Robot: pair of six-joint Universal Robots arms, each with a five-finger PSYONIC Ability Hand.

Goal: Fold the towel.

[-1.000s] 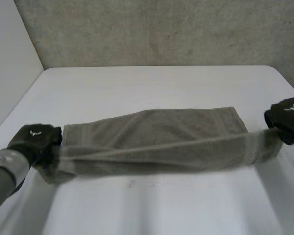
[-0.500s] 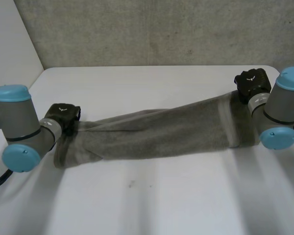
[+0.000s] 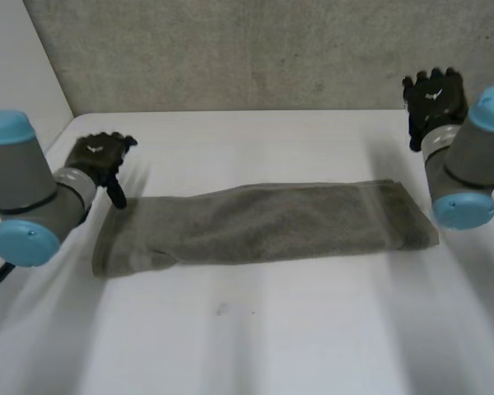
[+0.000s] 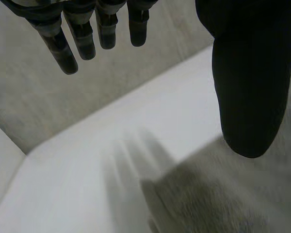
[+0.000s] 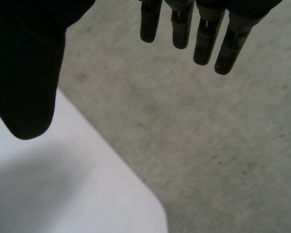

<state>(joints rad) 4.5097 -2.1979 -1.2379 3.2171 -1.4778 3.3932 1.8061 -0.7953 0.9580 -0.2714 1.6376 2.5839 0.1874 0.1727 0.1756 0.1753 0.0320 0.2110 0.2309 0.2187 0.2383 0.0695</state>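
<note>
Two hands were off the towel, both empty. The towel lay folded into a long grey-green strip, flat across the middle of the white surface, running side to side. The left hand hung by the strip's far left corner, fingers straight and spread. Its thumb pointed down over that corner; contact was hard to tell. The left wrist view cut the towel off, showing just that corner part. The right hand was raised over the surface's far right corner, well apart from the towel, with its fingers straight and set wide from the thumb. The right arm's light-blue cap was just beside the towel's right end, leaving the edge there in view. A concrete wall stood behind.
</note>
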